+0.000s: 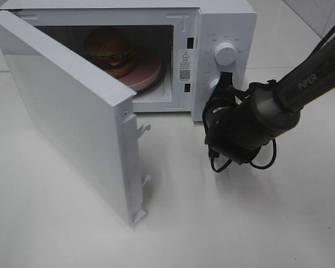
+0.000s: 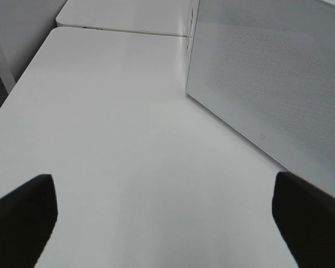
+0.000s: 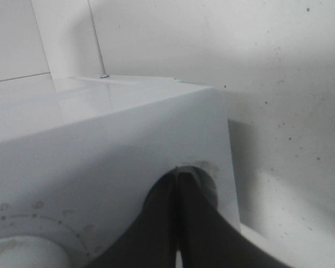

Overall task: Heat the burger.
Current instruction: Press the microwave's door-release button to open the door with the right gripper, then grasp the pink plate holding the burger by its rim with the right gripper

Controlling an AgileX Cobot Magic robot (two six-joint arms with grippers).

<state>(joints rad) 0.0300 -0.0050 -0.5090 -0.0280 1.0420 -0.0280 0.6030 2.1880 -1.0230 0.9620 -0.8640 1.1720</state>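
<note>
The burger (image 1: pixel 108 49) sits on a round pink plate (image 1: pixel 148 75) inside the white microwave (image 1: pixel 223 22), whose door (image 1: pixel 67 111) swings wide open toward the front left. My right gripper (image 1: pixel 222 84) is shut, its tips against the lower knob (image 1: pixel 214 85) of the control panel. In the right wrist view the shut fingers (image 3: pixel 173 223) meet at that knob (image 3: pixel 205 187), and the upper knob (image 3: pixel 17 251) shows in the corner. My left gripper (image 2: pixel 167 223) is open over bare table beside the door's outer face (image 2: pixel 268 84), holding nothing.
The upper knob (image 1: pixel 225 53) sits above the right gripper. The open door takes up the left front of the white table (image 1: pixel 240 223). A second table edge (image 2: pixel 123 22) lies beyond the left gripper.
</note>
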